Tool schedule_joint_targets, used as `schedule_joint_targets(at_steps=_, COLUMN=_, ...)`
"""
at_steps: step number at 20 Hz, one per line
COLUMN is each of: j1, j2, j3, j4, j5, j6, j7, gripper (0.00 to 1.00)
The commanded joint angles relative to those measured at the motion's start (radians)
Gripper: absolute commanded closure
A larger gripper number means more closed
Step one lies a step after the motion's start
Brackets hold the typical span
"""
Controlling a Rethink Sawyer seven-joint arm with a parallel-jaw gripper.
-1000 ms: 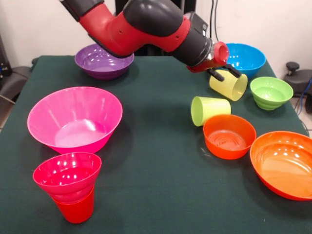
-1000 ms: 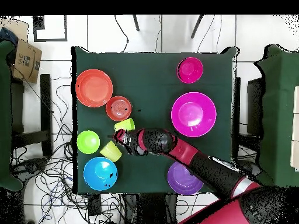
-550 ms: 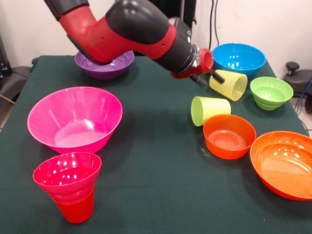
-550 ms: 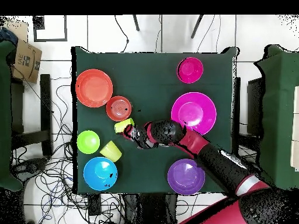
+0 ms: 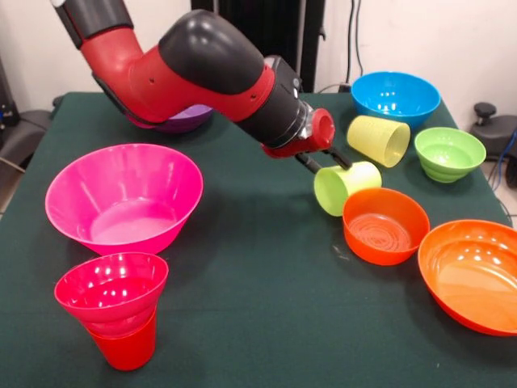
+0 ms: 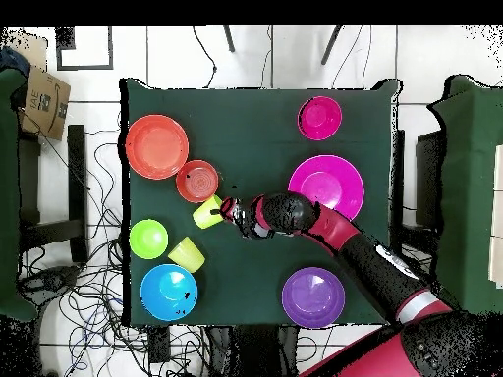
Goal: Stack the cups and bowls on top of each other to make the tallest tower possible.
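A lime green cup (image 5: 346,186) (image 6: 207,212) lies on its side against the small orange bowl (image 5: 385,225) (image 6: 198,181). My gripper (image 5: 325,164) (image 6: 224,209) is open at that cup's rim, one finger on each side of it. Further back, a pale yellow cup (image 5: 378,139) (image 6: 187,254) also lies on its side. The tower is a small magenta bowl (image 5: 111,291) (image 6: 320,118) seated on the upright red cup (image 5: 125,347) at the near left corner. A large pink bowl (image 5: 121,198) (image 6: 325,191) stands behind it.
A blue bowl (image 5: 396,97) (image 6: 168,292), a ribbed green bowl (image 5: 449,152) (image 6: 148,239) and a large orange bowl (image 5: 472,273) (image 6: 157,147) line the right side. The purple bowl (image 5: 182,121) (image 6: 312,296) sits at the back, mostly hidden behind my arm.
My gripper swung from the pale yellow cup down to the lime green cup. The green cup turned its mouth toward the camera, and the small orange bowl shifted slightly.
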State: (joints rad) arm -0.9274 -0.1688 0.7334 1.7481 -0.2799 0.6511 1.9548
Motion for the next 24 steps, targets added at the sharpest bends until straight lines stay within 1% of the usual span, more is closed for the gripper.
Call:
schedule_joint_targets(at_steps=1, j1=0.017, j2=0.114, j3=-0.062, j4=-0.159, j5=-0.137, j6=-0.068, j7=-0.189, gripper=0.00)
schedule_joint_targets(at_steps=4, j1=0.014, j2=0.150, j3=-0.068, j4=-0.169, j5=-0.153, j6=-0.095, j7=-0.188, gripper=0.00)
schedule_joint_targets(at_steps=7, j1=0.008, j2=0.155, j3=-0.069, j4=-0.156, j5=-0.161, j6=-0.110, j7=-0.180, gripper=0.00)
schedule_joint_targets(at_steps=10, j1=-0.001, j2=0.132, j3=-0.065, j4=-0.135, j5=-0.161, j6=-0.094, j7=-0.176, gripper=0.00)
schedule_joint_targets(at_steps=17, j1=-0.007, j2=0.118, j3=-0.057, j4=-0.130, j5=-0.156, j6=-0.068, j7=-0.174, gripper=0.00)
schedule_joint_targets(at_steps=21, j1=-0.009, j2=0.087, j3=-0.063, j4=-0.121, j5=-0.153, j6=-0.028, j7=-0.176, gripper=0.00)
schedule_joint_targets(at_steps=24, j1=-0.002, j2=0.074, j3=-0.075, j4=-0.133, j5=-0.160, j6=-0.007, j7=-0.181, gripper=0.00)
